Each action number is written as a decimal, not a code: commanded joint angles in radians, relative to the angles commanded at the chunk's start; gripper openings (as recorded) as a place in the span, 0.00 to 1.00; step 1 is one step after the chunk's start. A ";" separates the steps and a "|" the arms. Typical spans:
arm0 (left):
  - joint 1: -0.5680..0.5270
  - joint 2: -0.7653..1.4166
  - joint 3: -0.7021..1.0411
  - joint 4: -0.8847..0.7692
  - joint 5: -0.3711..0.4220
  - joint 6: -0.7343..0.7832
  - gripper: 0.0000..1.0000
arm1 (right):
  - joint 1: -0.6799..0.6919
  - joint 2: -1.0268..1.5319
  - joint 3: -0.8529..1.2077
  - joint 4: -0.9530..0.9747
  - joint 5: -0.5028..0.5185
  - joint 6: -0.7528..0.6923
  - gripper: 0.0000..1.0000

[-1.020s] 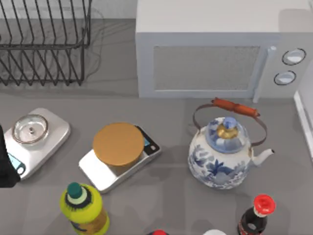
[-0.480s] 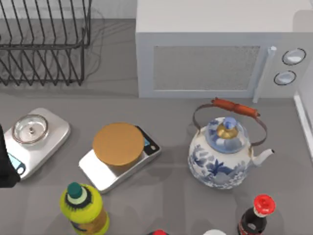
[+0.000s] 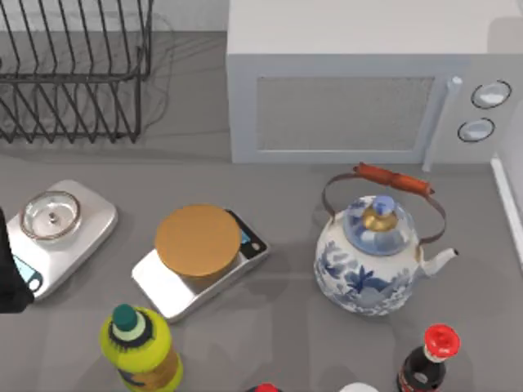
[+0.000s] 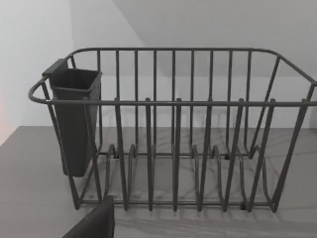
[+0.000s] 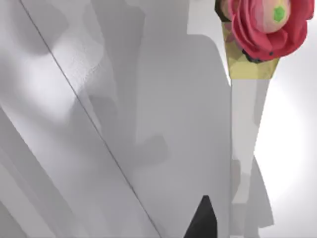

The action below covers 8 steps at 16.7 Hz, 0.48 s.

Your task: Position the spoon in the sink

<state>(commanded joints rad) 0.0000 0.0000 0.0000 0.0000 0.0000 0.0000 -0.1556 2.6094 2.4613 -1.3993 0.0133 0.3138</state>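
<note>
From above, the surface (image 3: 286,188) carries a teapot (image 3: 372,265) with the microwave (image 3: 359,90) behind it and two scales to its left; part of the left arm sits at the edge beyond those scales. The left wrist view faces the dish rack (image 4: 173,134); whether that tool is apart or together cannot be told. The right wrist view shows a pale handle with a red flower end, probably the spoon (image 5: 247,124), over white walls that may be the sink; placement seems near, release unconfirmed, with little room beside the walls

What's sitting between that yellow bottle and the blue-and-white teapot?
In the top view, a kitchen scale carrying a round wooden disc sits between the yellow bottle and the teapot.
</note>
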 joint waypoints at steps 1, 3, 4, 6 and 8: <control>0.000 0.000 0.000 0.000 0.000 0.000 1.00 | 0.000 0.000 0.000 0.000 0.000 0.000 0.60; 0.000 0.000 0.000 0.000 0.000 0.000 1.00 | 0.000 0.000 0.000 0.000 0.000 0.000 0.75; 0.000 0.000 0.000 0.000 0.000 0.000 1.00 | 0.000 0.000 0.000 0.000 0.000 0.000 0.83; 0.000 0.000 0.000 0.000 0.000 0.000 1.00 | 0.000 0.000 0.000 0.000 0.000 0.000 0.98; 0.000 0.000 0.000 0.000 0.000 0.000 1.00 | 0.000 0.000 0.000 0.000 0.000 0.000 1.00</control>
<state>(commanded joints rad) 0.0000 0.0000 0.0000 0.0000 0.0000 0.0000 -0.1556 2.6094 2.4613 -1.3993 0.0133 0.3138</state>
